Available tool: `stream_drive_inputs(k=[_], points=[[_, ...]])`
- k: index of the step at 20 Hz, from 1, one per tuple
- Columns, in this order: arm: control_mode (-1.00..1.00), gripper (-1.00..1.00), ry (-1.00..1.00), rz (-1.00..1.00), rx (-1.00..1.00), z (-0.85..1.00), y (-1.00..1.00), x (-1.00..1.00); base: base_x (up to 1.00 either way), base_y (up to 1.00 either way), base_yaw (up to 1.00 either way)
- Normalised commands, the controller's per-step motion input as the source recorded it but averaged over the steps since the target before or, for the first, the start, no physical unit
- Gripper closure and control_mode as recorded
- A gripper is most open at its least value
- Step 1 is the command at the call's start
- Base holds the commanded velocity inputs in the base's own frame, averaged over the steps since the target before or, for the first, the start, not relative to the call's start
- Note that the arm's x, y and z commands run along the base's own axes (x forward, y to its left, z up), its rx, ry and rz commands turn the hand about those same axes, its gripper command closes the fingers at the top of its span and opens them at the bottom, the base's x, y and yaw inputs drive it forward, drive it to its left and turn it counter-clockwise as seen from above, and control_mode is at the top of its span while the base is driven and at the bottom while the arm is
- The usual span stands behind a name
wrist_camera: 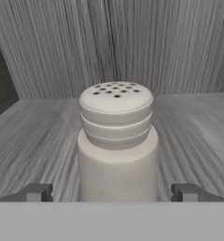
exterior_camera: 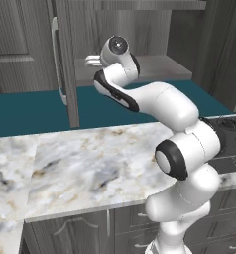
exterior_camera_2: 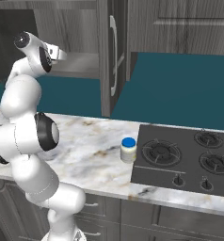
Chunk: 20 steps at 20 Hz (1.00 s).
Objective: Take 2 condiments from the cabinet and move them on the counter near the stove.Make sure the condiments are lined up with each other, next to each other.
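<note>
The hand (wrist_camera: 112, 193) is spread wide inside the open cabinet (exterior_camera_2: 104, 56), one dark fingertip (wrist_camera: 36, 192) on each side of the pale grey shaker bottle (wrist_camera: 116, 141), which stands upright on the wood-grain inner shelf (wrist_camera: 194, 136) with its perforated cap facing the camera; neither fingertip touches it. From the base cameras the white arm (exterior_camera: 154, 99) reaches up and into the cabinet opening beside the door's long silver bar handle (exterior_camera_2: 115, 54). The blue-lidded cream jar (exterior_camera_2: 128, 149) stands upright on the marble tabletop (exterior_camera_2: 85, 141), just beside the left edge of the black stove (exterior_camera_2: 184, 160).
</note>
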Motion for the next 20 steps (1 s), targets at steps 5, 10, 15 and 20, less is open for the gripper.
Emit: stream_drive_inputs(k=[5,10,15,20], points=[[-1.0,-1.0,0.01,0.0,0.0,-0.15,0.05,0.11,0.0,0.0,0.0],[-1.0,1.0,0.0,0.0,0.0,0.0,0.0,0.0,0.0,0.0,0.0],[-1.0,1.0,0.0,0.0,0.0,0.0,0.0,0.0,0.0,0.0,0.0],[-1.0,1.0,0.0,0.0,0.0,0.0,0.0,-0.12,0.0,0.0,0.0]])
